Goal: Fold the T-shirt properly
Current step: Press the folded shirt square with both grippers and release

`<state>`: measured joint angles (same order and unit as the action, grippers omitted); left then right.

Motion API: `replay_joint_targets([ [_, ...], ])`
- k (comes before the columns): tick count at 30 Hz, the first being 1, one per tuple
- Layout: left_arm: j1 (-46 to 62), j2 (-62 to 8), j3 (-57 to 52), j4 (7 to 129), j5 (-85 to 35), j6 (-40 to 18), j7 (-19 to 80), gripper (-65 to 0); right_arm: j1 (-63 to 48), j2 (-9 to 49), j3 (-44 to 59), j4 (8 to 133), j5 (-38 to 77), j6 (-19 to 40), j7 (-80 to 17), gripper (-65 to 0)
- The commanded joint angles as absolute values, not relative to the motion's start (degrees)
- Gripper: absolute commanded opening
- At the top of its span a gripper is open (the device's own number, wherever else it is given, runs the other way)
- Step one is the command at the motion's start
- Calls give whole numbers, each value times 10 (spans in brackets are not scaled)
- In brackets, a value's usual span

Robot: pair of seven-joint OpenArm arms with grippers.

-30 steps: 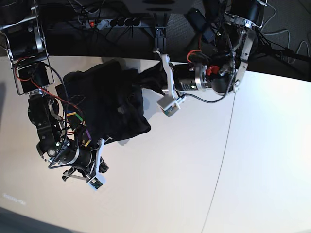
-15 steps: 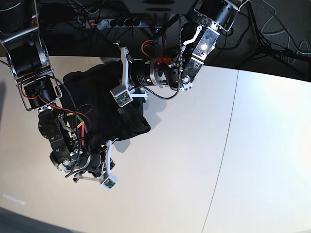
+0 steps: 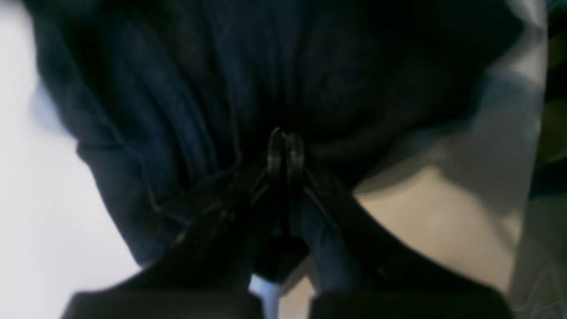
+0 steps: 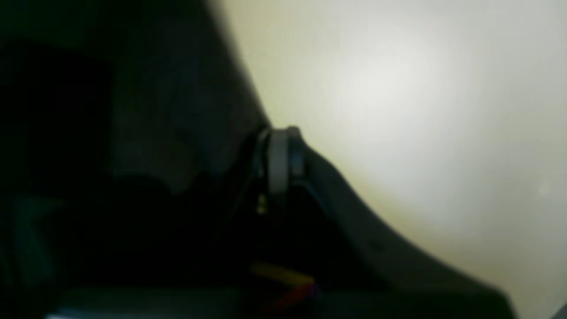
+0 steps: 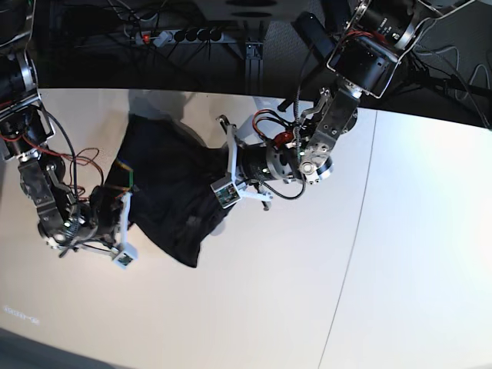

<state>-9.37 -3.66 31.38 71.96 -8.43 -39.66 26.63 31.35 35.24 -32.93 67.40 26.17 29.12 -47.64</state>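
Note:
The black T-shirt (image 5: pixel 171 196) hangs spread between my two grippers over the pale table (image 5: pixel 307 300), its lower corner drooping toward the table. My left gripper (image 5: pixel 214 171) is shut on the T-shirt's right edge. In the left wrist view its tips (image 3: pixel 285 150) pinch gathered folds of the T-shirt (image 3: pixel 199 88). My right gripper (image 5: pixel 115 198) is shut on the T-shirt's left edge. In the blurred right wrist view its tips (image 4: pixel 281 155) meet beside the dark T-shirt (image 4: pixel 168 124), with a bit of coloured print (image 4: pixel 288 283) low in that view.
A seam (image 5: pixel 355 246) runs down the table on the right side. Behind the table's far edge lie a power strip (image 5: pixel 181 34) and cables. Both arms' wrist cameras (image 5: pixel 225 193) stand close to the cloth.
Both arms swung: the left arm came down to the shirt's right side, and the right arm drew back to the left. The bunched shirt is now pulled out wider between them.

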Motion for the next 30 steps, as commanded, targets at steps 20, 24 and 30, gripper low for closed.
replay_joint_targets([
  [20,-253,-60,315,585,-107,-400,240,-650,46,427,-192,914,308,310,-503,-650],
  [24,-252,-67,315,616,-185,-400,309,-650,43,425,-150,914,307,310,-493,-650],
  [30,-239,-69,289,744,-291,-400,449,-650,40,418,-76,914,320,310,-496,-650],
])
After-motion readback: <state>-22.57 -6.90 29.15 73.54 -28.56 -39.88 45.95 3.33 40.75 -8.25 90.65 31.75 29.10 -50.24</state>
